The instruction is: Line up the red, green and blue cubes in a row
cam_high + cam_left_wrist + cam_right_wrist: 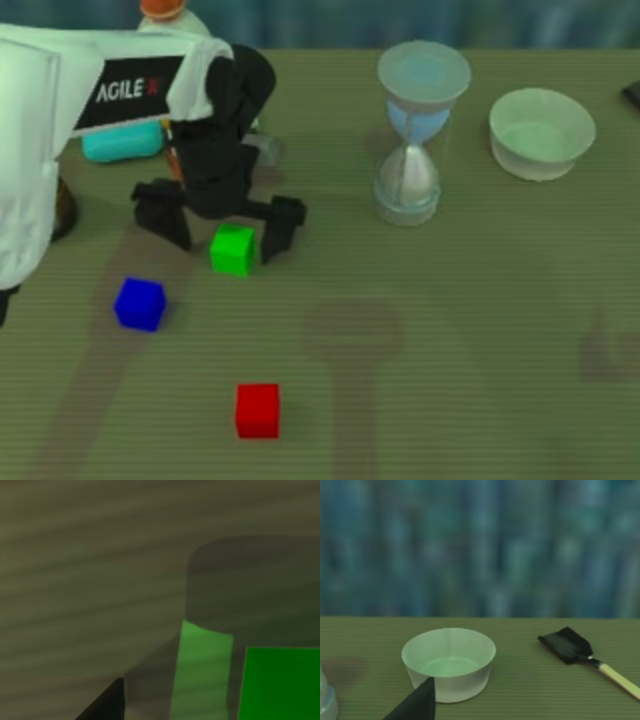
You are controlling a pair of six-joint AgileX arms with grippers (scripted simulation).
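The green cube [232, 250] sits left of the table's middle. My left gripper [226, 242] hangs low over it, open, with one black finger [165, 218] on its left and the other on its right, neither touching it. In the left wrist view the green cube [280, 685] fills the lower corner beside a dark fingertip [107, 705]. The blue cube [139, 303] lies nearer the front left. Alone by the front edge stands the red cube [257, 410]. My right gripper [420, 705] is outside the top view, facing the white bowl.
An hourglass [420, 130] stands at the back centre. To its right is a white bowl [542, 132]. A teal soap bar [122, 142] lies under my left arm. A black shovel with a wooden handle [570, 645] lies at the far right.
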